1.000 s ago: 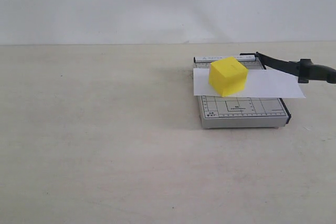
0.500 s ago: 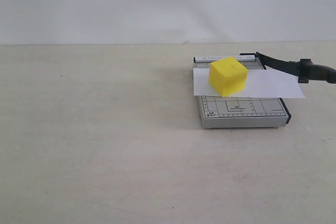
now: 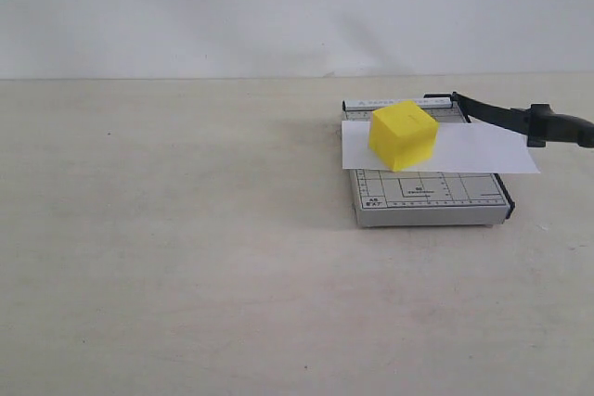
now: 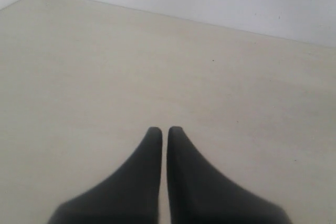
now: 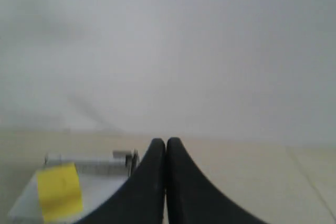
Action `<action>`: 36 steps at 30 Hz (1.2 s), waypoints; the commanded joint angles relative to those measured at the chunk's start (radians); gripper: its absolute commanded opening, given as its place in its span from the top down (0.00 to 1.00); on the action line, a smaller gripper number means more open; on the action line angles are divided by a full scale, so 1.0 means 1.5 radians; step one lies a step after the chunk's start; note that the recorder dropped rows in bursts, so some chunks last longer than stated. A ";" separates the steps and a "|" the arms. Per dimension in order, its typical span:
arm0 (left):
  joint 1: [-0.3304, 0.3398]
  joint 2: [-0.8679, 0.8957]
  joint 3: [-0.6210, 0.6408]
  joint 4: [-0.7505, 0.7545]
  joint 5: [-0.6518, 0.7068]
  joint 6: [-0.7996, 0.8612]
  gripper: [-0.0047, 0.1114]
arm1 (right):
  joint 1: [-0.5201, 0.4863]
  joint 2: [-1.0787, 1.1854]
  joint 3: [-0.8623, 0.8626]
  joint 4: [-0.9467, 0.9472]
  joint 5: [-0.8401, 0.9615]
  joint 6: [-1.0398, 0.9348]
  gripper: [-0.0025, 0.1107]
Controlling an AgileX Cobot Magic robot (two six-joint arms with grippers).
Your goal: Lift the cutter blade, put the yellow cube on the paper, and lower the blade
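The yellow cube [image 3: 403, 134] rests on the white paper [image 3: 483, 150], which lies across the grey gridded trimmer base [image 3: 427, 194]. The black cutter blade [image 3: 497, 115] is raised, slanting up from its hinge at the back to its thick handle [image 3: 561, 126] at the right edge. Neither gripper shows in the exterior view. My left gripper [image 4: 164, 128] is shut over bare tabletop, nothing between its fingers. My right gripper [image 5: 166, 140] is also shut, with the yellow cube [image 5: 59, 190] and the paper [image 5: 102, 188] low beside it; the blade is not seen there.
The trimmer stands right of the middle of a pale beige table [image 3: 186, 229]. A white wall [image 3: 278, 6] runs behind it. The trimmer's back rail [image 5: 89, 162] shows blurred in the right wrist view.
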 commanded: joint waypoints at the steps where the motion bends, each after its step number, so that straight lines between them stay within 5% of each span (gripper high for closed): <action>1: -0.004 0.001 0.003 -0.007 -0.009 -0.006 0.92 | -0.001 0.216 -0.208 0.028 0.357 0.003 0.98; 4: -0.004 0.001 0.003 -0.007 -0.009 -0.006 0.92 | -0.001 0.303 -0.318 0.040 0.472 0.003 0.98; 8: -0.004 0.001 0.003 -0.007 -0.009 -0.006 0.92 | -0.001 0.376 -0.377 0.117 0.474 -0.108 0.97; 12: -0.005 0.001 0.003 -0.007 -0.009 -0.006 0.92 | -0.001 0.435 -0.383 0.242 0.478 -0.202 0.77; 16: -0.005 -0.003 0.003 -0.007 -0.009 -0.006 0.92 | -0.001 0.475 -0.383 0.229 0.450 -0.203 0.56; 23: -0.011 -0.111 0.003 -0.007 0.007 -0.004 0.92 | -0.001 0.508 -0.381 0.252 0.398 -0.214 0.55; 32: -0.015 -0.224 0.003 -0.007 0.095 -0.004 0.92 | 0.004 0.379 -0.174 0.574 0.047 -0.461 0.55; 36: -0.015 -0.235 0.003 -0.007 0.096 -0.004 0.92 | 0.062 0.284 0.005 0.598 -0.167 -0.574 0.55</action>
